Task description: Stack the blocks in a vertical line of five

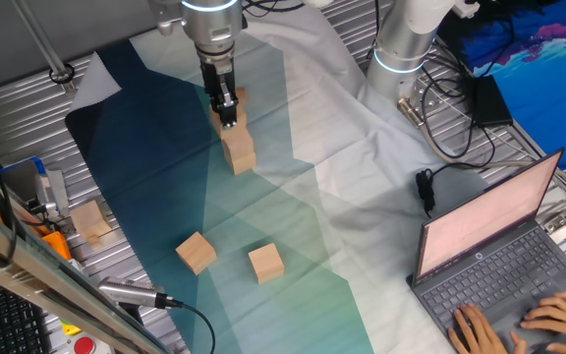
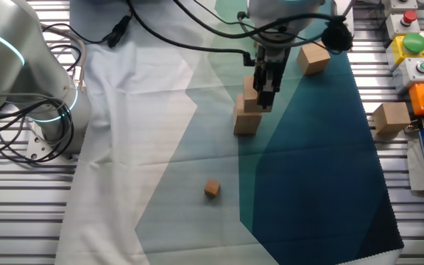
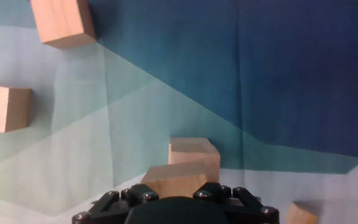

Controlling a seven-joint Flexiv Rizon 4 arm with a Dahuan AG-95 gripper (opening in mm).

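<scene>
My gripper (image 1: 226,110) is shut on a tan wooden block (image 2: 249,101) and holds it right over another block (image 1: 239,154) that stands on the cloth. In the other fixed view the gripper (image 2: 265,94) overlaps the held block above the lower one (image 2: 246,124). In the hand view the held block (image 3: 176,178) sits a little left of the lower block (image 3: 195,155). I cannot tell whether they touch. Two loose blocks (image 1: 196,252) (image 1: 265,263) lie on the cloth nearer the front. They also show in the hand view (image 3: 61,22) (image 3: 4,107). I see a fifth block off the cloth.
A much smaller tan cube (image 2: 211,188) lies on the pale part of the cloth. A paler cube (image 1: 91,221) sits off the cloth on the metal table. A second robot base (image 1: 401,49), cables, and a laptop (image 1: 499,256) with hands typing stand at the right.
</scene>
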